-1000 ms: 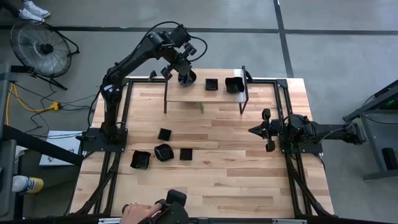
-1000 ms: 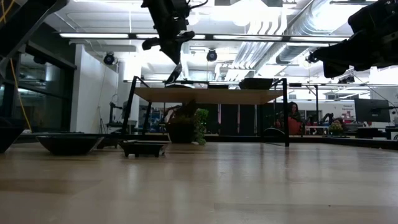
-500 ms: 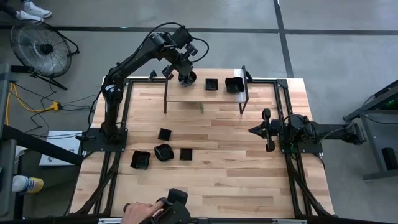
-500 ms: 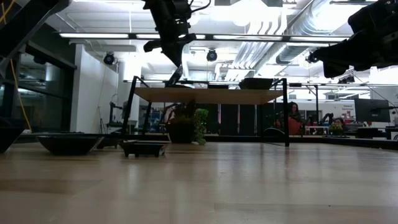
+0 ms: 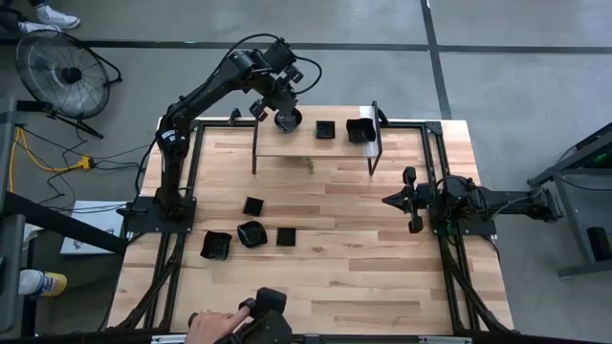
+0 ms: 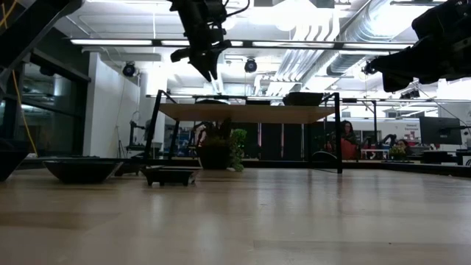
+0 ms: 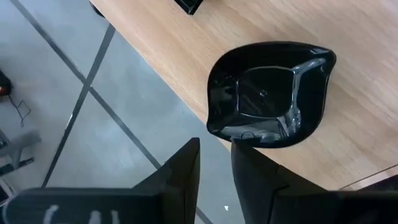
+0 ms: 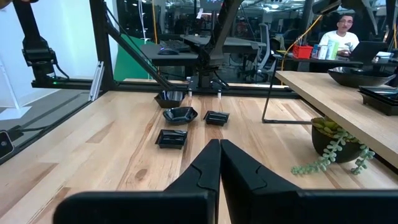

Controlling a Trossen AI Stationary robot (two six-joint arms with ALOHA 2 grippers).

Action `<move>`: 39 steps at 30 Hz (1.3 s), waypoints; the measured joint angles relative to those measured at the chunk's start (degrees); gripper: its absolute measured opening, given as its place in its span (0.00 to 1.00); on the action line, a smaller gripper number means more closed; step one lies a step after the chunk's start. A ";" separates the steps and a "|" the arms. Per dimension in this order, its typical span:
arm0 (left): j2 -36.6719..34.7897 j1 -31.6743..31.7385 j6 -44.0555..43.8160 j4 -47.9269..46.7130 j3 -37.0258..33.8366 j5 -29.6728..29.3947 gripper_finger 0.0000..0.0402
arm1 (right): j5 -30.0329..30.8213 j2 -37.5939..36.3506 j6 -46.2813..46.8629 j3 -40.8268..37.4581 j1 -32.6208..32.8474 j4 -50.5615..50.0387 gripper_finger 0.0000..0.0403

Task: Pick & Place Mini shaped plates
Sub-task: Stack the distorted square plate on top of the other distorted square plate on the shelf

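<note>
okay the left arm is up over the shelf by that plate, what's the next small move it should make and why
Probably open the left pincer further and bring it down to the plate on the raised shelf. Its fingers are apart with nothing between them, and the plate sits on the shelf's edge beside them, not yet grasped. Four more plates lie on the table below, but the one on the shelf under the left pincer looks like the next pick. The right pincer waits shut.
</note>
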 joint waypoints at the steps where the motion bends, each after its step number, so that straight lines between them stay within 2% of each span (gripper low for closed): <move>1: 0.00 0.00 -0.36 0.06 0.00 0.00 0.22 | 0.00 0.00 0.00 0.00 0.00 0.00 0.01; 10: -0.11 -1.57 -11.43 -0.53 0.00 -2.61 0.22 | 0.00 0.02 0.00 0.00 0.00 0.00 0.01; 12: -0.49 -1.91 -14.29 -2.81 -0.02 -0.35 0.22 | 0.00 0.02 0.00 0.00 0.00 -0.03 0.01; 16: -1.83 -1.92 -19.39 -8.81 -0.02 8.07 0.22 | 0.00 0.02 0.00 0.00 0.00 -0.07 0.02; 19: -3.25 -3.18 -22.37 -12.50 -0.05 10.22 0.22 | 0.00 0.02 0.00 0.00 0.00 -0.08 0.02; 26: -8.18 -10.50 -27.62 -16.72 -0.07 7.86 0.22 | 0.00 0.02 0.00 0.00 0.00 -0.15 0.02; 34: -14.08 -18.65 -32.70 -16.57 -0.07 7.19 0.22 | 0.00 0.00 0.00 0.00 0.00 -0.17 0.01; 39: -17.34 -21.45 -35.84 -14.91 -3.38 2.91 0.22 | 0.00 0.01 0.00 0.00 0.00 -0.20 0.02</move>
